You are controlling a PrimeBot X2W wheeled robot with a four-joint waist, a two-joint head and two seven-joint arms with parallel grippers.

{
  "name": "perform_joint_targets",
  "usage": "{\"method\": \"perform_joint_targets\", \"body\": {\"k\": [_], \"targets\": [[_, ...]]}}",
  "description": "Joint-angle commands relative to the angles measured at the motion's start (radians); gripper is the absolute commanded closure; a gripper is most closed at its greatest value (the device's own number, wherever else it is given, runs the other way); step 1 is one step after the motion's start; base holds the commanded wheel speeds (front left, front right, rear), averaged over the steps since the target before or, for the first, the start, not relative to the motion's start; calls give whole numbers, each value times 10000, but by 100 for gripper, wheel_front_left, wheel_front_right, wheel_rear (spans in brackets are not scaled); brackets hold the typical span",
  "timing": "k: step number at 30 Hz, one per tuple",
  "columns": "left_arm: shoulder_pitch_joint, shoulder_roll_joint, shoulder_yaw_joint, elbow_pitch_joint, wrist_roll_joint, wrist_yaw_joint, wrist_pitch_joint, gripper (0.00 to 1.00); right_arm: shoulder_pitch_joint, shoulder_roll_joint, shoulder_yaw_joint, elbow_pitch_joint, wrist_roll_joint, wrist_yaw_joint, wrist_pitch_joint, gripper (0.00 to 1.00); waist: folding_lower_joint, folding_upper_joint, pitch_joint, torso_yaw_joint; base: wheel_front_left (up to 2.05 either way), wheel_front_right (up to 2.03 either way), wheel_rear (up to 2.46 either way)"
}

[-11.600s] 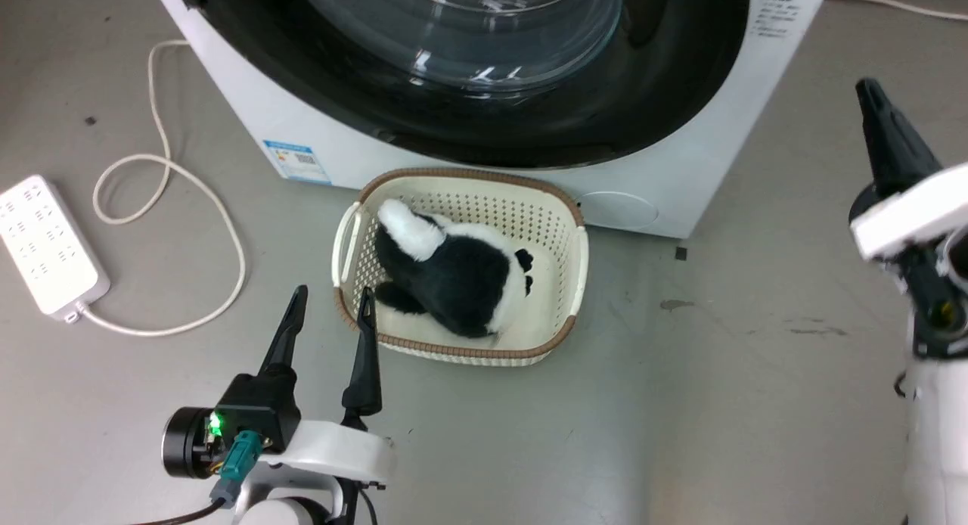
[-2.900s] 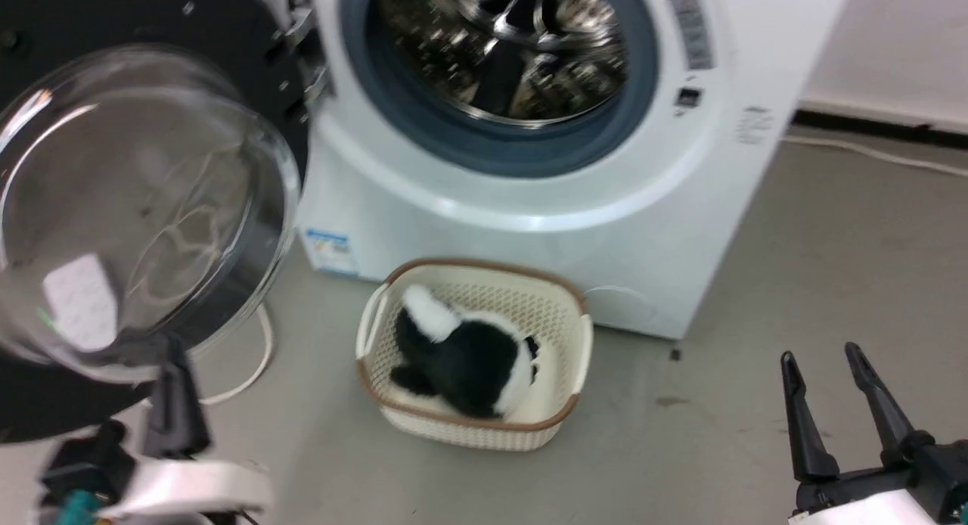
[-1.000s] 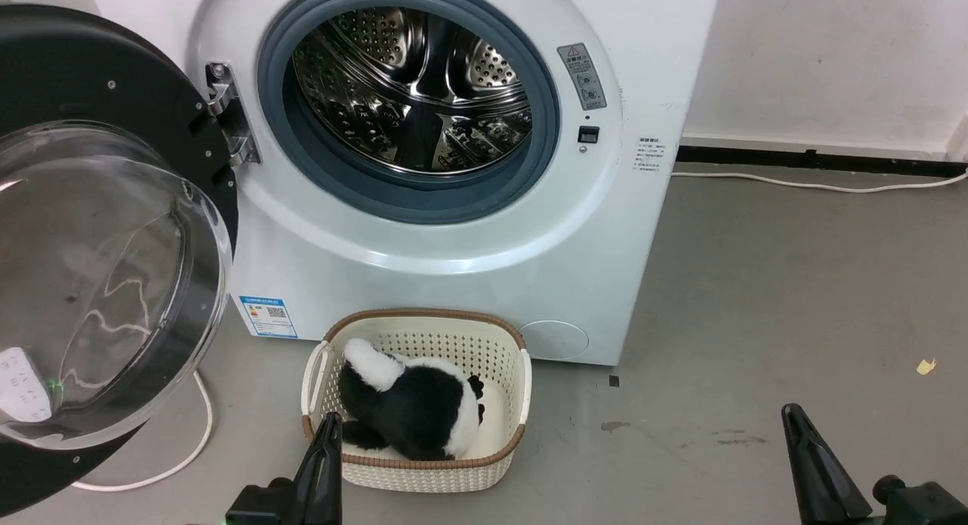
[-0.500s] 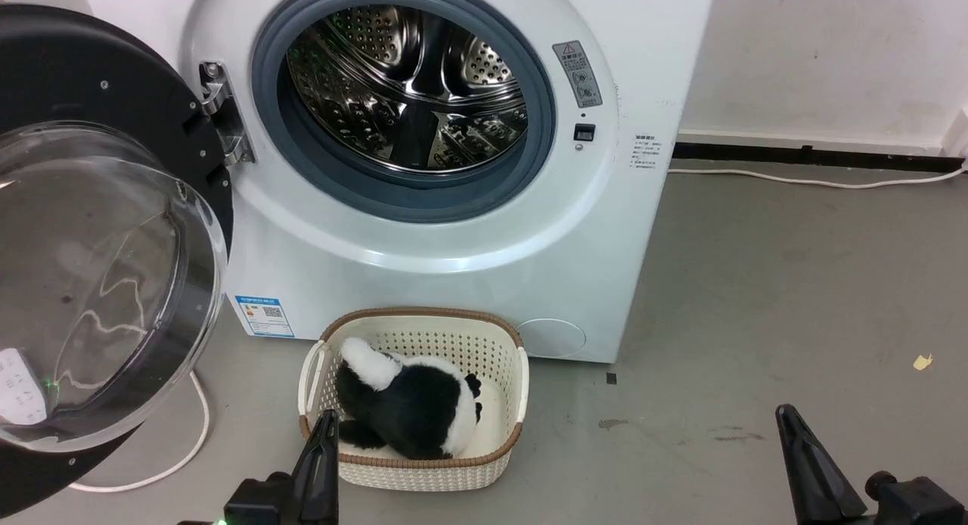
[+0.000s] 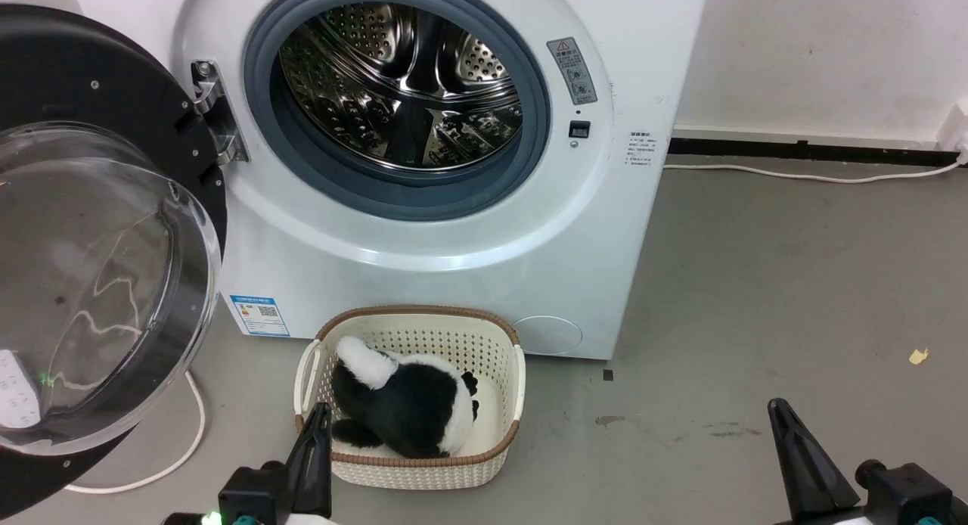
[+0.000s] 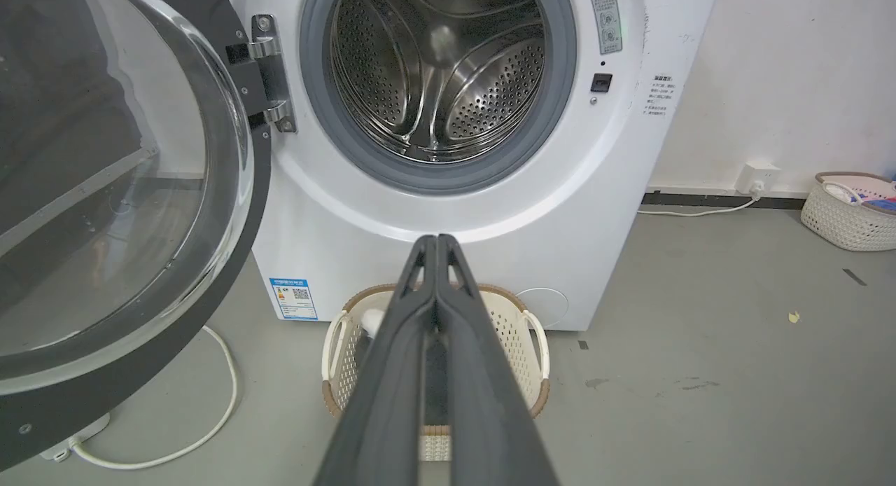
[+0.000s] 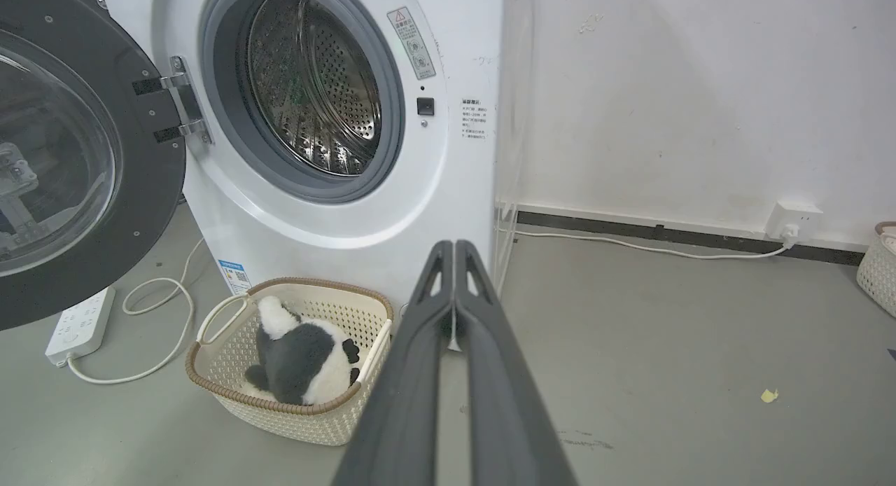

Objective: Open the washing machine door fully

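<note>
Door swung wide, left of washer. Basket just in front w/ b&w plush toy inside. Left gripper & right gripper: fingers pressed together, empty.

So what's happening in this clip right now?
The door of the washing machine hangs wide open on its hinge at the left, with the drum exposed, so the opening looks done. Neither arm is handling anything. The left end effector and right end effector are both shut and hover low, apart from the machine. A basket holding a plush toy sits on the floor before it.
</note>
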Motion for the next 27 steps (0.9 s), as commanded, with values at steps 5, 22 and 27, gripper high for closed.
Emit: {"method": "perform_joint_targets", "body": {"k": [5,22,27], "targets": [[-232,4,68,-93,123,-48,132,100,-320,18,55,24,-141,-3,136,100,0,0,18,-26,0,0,0],[-375,-10,242,-206,269,-103,478,100,-535,25,133,36,-274,-5,484,100,0,0,70,-103,0,0,0],[-443,-16,324,-260,337,-130,641,100,-636,29,170,41,-337,-5,648,100,0,0,95,-140,0,0,0]]}}
